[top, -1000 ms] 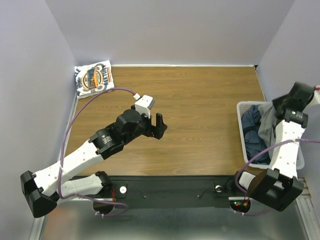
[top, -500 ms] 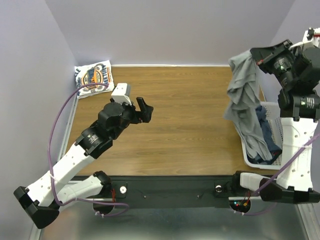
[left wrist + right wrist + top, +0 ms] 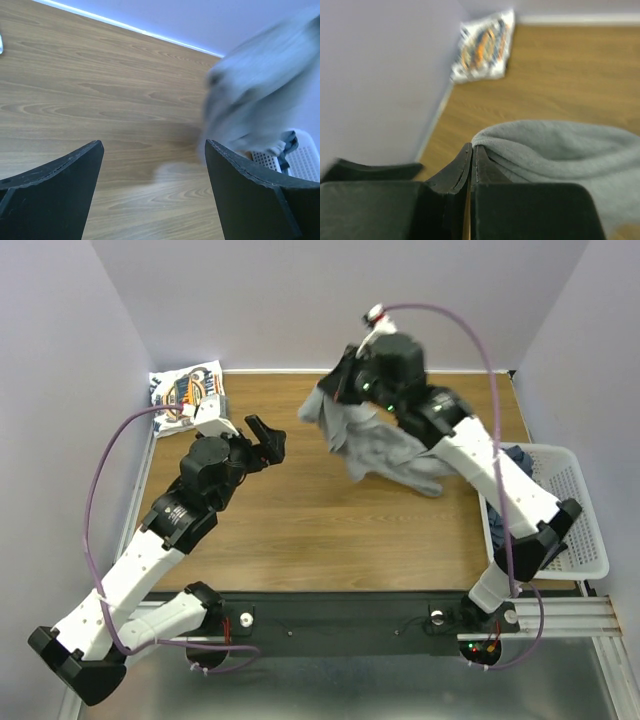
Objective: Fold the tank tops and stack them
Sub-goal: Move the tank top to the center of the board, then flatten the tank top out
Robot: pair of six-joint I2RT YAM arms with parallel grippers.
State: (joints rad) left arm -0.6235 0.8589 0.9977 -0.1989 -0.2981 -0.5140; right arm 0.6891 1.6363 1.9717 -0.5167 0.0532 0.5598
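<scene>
I've the held tank top [image 3: 555,150] between right gripper [image 3: 471,155] jaws, ahead-right of left gripper [image 3: 154,145] jaws, basket [image 3: 306,157] beyond it, folded tank top [image 3: 485,47] ahead of right jaws.

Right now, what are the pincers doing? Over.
Left pincer open, empty. Right pincer shut on grey tank top. Printed tank top folded, far-left corner, out of the way.

Pale lavender walls close in on three sides here: the back wall [image 3: 330,300], the left wall [image 3: 60,390], the right wall [image 3: 590,310]. Between them sits a wood-grain table [image 3: 380,530], evenly lit, with a white trim strip [image 3: 270,371] along its far edge. Nearest the camera there's a black rail [image 3: 340,610], then dull grey metal [image 3: 350,690].
</scene>
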